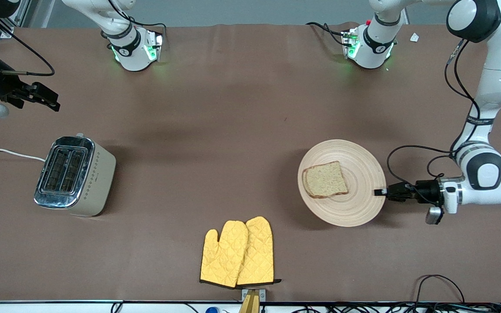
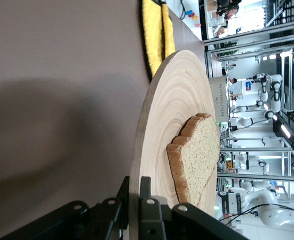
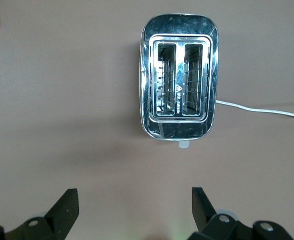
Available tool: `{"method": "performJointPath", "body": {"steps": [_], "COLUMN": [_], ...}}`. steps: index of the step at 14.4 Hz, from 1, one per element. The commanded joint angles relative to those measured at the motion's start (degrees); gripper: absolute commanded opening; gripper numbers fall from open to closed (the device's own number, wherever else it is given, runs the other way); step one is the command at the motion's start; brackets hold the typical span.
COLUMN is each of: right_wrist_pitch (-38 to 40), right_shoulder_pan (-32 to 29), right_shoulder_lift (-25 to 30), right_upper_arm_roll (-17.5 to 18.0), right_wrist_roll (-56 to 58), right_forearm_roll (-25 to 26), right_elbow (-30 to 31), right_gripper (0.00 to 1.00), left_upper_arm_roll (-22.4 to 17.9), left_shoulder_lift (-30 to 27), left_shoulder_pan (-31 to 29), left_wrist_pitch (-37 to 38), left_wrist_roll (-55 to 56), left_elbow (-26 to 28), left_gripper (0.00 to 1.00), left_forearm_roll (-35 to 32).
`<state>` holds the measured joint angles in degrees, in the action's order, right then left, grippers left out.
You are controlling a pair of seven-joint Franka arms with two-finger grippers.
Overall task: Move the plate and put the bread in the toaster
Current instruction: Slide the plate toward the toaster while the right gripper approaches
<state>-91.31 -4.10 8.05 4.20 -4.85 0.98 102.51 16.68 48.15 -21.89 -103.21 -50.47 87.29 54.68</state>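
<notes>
Fingers spread wide and holding nothing: that is my right gripper [image 1: 44, 99] at the upper left of the front view, waiting in the air over bare table [image 1: 233, 113], farther from the camera than the toaster. My right wrist view shows both fingertips [image 3: 67, 207] far apart at the bottom of the frame. Lower left in the front view stands the toaster [image 1: 74, 176], its two slots empty and its white cord [image 1: 7, 153] running off the left edge. Bottom centre lie two yellow mitts [image 1: 237, 253], overlapping. Right of centre sits the plate [image 1: 355, 204] with the bread [image 1: 324, 179] lying flat on it. At the right, my left gripper [image 1: 380, 192] is clamped on the plate's rim, one finger [image 2: 154, 215] above the wood and one below.
</notes>
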Motion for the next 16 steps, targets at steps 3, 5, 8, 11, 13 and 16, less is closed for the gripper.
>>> {"method": "performJointPath", "body": {"steps": [3, 5, 8, 11, 13, 16], "right_wrist_pitch": [-0.5, -3.0, -7.8, -12.9, -18.1, -26.2], "right_shoulder_pan": [2.3, 2.3, 2.2, 2.3, 4.3, 8.3], "right_shoulder_lift": [-3.4, -6.4, -11.9, -15.9, -18.2, -23.2], "right_upper_arm_roll": [0.2, 0.2, 0.2, 0.2, 0.2, 0.1], "right_wrist_roll": [-0.2, -0.2, -0.2, -0.2, -0.1, -0.1], "right_forearm_roll": [-0.5, -0.6, -0.6, -1.3, -3.4, -3.3], "right_elbow": [1.4, 1.4, 1.5, 1.7, 3.0, 3.4], "right_gripper": [1.0, 1.0, 1.0, 1.0, 1.0, 1.0], "left_upper_arm_roll": [6.5, 6.5, 6.4, 6.4, 6.4, 6.1], "left_shoulder_lift": [-0.5, -0.2, 0.7, 2.0, 2.9, 3.7], "left_shoulder_pan": [2.7, 6.6, 11.8, 16.0, 19.5, 23.6], "left_wrist_pitch": [-8.4, -12.3, -18.4, -23.1, -26.3, -29.4], "left_wrist_roll": [-2.4, -2.2, -2.2, -1.6, -1.6, -1.1], "left_elbow": [4.4, 5.3, 5.7, 5.4, 5.2, 4.8], "left_gripper": [0.0, 0.0, 0.0, 0.0, 0.0, 0.0], "left_forearm_roll": [2.1, 5.2, 11.6, 14.8, 18.7, 22.2]}}
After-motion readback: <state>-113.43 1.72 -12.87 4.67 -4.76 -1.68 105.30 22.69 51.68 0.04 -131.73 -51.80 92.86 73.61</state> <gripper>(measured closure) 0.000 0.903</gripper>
